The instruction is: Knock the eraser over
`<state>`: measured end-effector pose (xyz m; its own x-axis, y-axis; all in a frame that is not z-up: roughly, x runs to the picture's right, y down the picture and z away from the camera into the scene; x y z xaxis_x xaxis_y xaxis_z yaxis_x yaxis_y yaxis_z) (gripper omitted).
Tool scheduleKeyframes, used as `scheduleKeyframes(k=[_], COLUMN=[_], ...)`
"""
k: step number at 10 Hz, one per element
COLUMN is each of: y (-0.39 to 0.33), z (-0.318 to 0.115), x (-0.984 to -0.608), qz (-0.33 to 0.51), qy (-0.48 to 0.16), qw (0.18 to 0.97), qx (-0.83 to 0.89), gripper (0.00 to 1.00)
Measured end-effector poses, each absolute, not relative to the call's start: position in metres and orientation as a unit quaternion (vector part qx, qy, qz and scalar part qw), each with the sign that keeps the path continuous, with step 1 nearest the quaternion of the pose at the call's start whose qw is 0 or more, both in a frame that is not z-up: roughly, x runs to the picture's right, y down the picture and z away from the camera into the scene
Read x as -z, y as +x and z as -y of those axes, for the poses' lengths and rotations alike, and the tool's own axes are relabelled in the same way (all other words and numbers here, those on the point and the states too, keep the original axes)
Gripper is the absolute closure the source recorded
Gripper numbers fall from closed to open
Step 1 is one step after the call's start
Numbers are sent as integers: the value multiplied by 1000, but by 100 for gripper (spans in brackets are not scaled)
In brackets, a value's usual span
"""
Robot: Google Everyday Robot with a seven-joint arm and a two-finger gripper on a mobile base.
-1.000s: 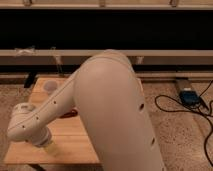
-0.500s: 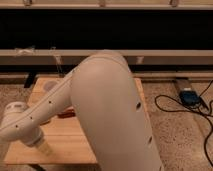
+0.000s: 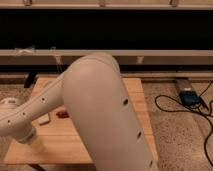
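Wood-grained counter [image 3: 136,102], pale and matt, rectangular, on a speckled terrazzo floor [image 3: 175,135]. My own arm [image 3: 100,115] fills most of the view: smooth cream shell, fat rounded elbow, a few small dark holes along it.

Hand [image 3: 33,142]: low at the left, over the near-left corner of the counter, showing only as a pale yellowish stub below the wrist. Cannot tell whether it is open or closed.

Eraser: cannot be picked out for certain. My arm hides the middle and near right of the counter.

Visible, just left of the elbow:
- flat whitish block [image 3: 44,119], small and rectangular
- reddish-brown oblong item [image 3: 62,114], just beside the block, apart from it

Cannot tell whether the block is the target.

Step in hand, as I read it: the approach. No contact with the eraser can be confirmed.

Next move calls for bringing the hand level with the eraser's upper part, then a short sideways push to tip it. The reddish-brown neighbour should stay untouched.

Off to the right on the floor: a blue box [image 3: 190,96] with black cables [image 3: 172,107] looping away.
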<state>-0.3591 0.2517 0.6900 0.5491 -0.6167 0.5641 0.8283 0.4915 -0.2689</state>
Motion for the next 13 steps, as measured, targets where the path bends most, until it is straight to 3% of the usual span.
scheduleKeyframes(k=[13], y=[-425], z=[-208], x=[-683], qz=[226], qy=[-213], qw=[808], qx=[501], gripper=[20])
